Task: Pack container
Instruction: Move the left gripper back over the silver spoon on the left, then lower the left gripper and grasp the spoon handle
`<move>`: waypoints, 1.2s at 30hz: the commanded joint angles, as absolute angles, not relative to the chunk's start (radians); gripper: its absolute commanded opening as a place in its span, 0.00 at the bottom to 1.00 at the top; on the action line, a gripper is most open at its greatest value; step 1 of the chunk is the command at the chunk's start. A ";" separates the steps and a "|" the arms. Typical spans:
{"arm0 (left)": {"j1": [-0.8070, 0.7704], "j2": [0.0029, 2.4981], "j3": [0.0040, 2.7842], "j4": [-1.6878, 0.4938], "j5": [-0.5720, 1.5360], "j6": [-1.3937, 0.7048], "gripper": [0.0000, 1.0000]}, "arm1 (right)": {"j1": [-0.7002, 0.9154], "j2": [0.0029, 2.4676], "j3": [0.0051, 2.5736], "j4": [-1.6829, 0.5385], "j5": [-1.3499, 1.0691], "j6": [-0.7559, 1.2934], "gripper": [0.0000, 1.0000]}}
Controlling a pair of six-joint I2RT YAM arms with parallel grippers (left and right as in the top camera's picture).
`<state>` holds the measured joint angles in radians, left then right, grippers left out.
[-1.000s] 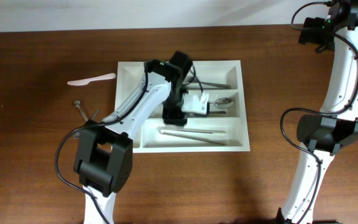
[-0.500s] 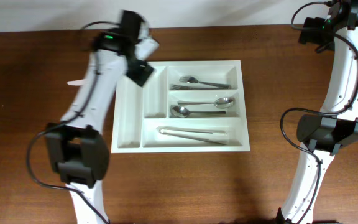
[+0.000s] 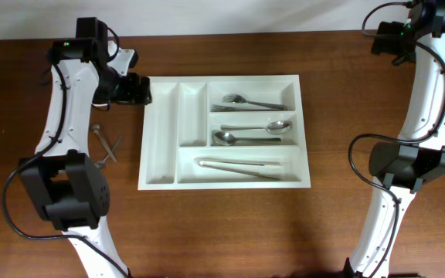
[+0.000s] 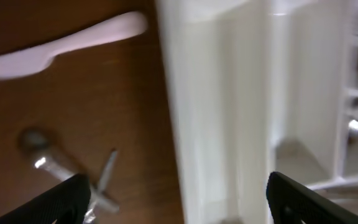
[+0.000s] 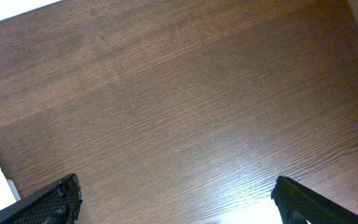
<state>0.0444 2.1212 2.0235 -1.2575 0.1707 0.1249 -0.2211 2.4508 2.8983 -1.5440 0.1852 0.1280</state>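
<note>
The container (image 3: 161, 166) is a white tray in the middle of the table. It holds a fork (image 3: 249, 101) in its top right compartment, two spoons (image 3: 257, 127) in the one below, and tongs (image 3: 238, 166) in the long bottom one. My left gripper (image 3: 136, 89) hangs open and empty at the tray's upper left corner. In the left wrist view the left gripper (image 4: 179, 208) straddles the tray's left wall (image 4: 210, 112). A white plastic knife (image 4: 61, 43) lies on the wood beyond it. My right gripper (image 5: 179, 202) is open over bare wood at the far right.
Small metal pieces (image 3: 107, 143) lie on the table left of the tray, also seen in the left wrist view as metal pieces (image 4: 67, 171). The right arm (image 3: 419, 100) stands along the right edge. A white wall borders the table's far side.
My left arm has swung out of the tray's middle compartment up and to the left, leaving a second spoon there. Its jaws have opened. The right arm has not moved.
</note>
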 commanded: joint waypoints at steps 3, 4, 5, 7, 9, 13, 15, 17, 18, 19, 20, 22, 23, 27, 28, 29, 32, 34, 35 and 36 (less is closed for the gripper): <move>0.081 2.196 2.027 -1.324 -0.270 -0.429 0.93 | -0.217 2.447 2.893 -1.544 0.187 0.133 0.99; 0.084 2.206 2.022 -1.333 -0.277 -0.481 0.93 | -0.217 2.447 2.893 -1.544 0.187 0.133 0.99; 0.086 2.212 2.009 -1.333 -0.277 -0.531 0.93 | -0.217 2.447 2.893 -1.544 0.187 0.133 0.99; 0.088 2.220 1.974 -1.321 -0.278 -0.605 0.93 | -0.217 2.447 2.893 -1.544 0.187 0.133 0.99; 0.088 2.226 1.937 -1.298 -0.278 -0.662 0.93 | -0.217 2.447 2.893 -1.544 0.187 0.133 0.99; 0.088 2.227 1.853 -1.227 -0.277 -0.742 0.90 | -0.217 2.447 2.893 -1.544 0.187 0.133 0.99; 0.088 2.227 1.820 -1.196 -0.270 -0.756 0.89 | -0.217 2.447 2.893 -1.544 0.187 0.133 0.99; 0.095 2.227 1.797 -1.168 -0.266 -0.756 0.89 | -0.217 2.447 2.893 -1.544 0.187 0.133 0.99; 0.099 2.227 1.788 -1.158 -0.266 -0.756 0.89 | -0.217 2.447 2.893 -1.544 0.187 0.133 0.99; 0.104 2.227 1.780 -1.150 -0.265 -0.756 0.89 | -0.217 2.447 2.893 -1.544 0.187 0.133 0.99; 0.113 2.227 1.769 -1.137 -0.258 -0.755 0.89 | -0.217 2.447 2.893 -1.544 0.187 0.133 0.99; 0.137 2.227 1.750 -1.114 -0.238 -0.755 0.89 | -0.217 2.447 2.893 -1.544 0.187 0.133 0.99; 0.149 2.227 1.739 -1.101 -0.223 -0.755 0.83 | -0.217 2.447 2.893 -1.544 0.187 0.133 0.99; 0.199 2.227 1.678 -1.010 -0.119 -0.688 0.73 | -0.217 2.447 2.893 -1.544 0.187 0.133 0.99; 0.210 2.227 1.661 -0.985 -0.094 -0.670 0.72 | -0.217 2.447 2.893 -1.544 0.187 0.133 0.99; 0.219 2.227 1.645 -0.962 -0.075 -0.652 0.72 | -0.217 2.447 2.893 -1.544 0.187 0.133 0.99; 0.242 2.227 1.610 -0.912 -0.044 -0.600 0.64 | -0.217 2.447 2.893 -1.544 0.187 0.133 0.99; 0.247 2.227 1.602 -0.901 -0.040 -0.566 0.59 | -0.217 2.447 2.893 -1.544 0.187 0.133 0.99; 0.247 2.227 1.602 -0.897 -0.040 -0.543 0.51 | -0.217 2.447 2.893 -1.544 0.187 0.133 0.99; 0.247 2.227 1.602 -0.897 -0.041 -0.543 0.42 | -0.217 2.447 2.893 -1.544 0.187 0.133 0.99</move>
<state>0.2428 2.2139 1.6413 -0.9001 -0.0666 -0.6220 -0.2211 2.4508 2.8983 -1.5440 0.1852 0.1280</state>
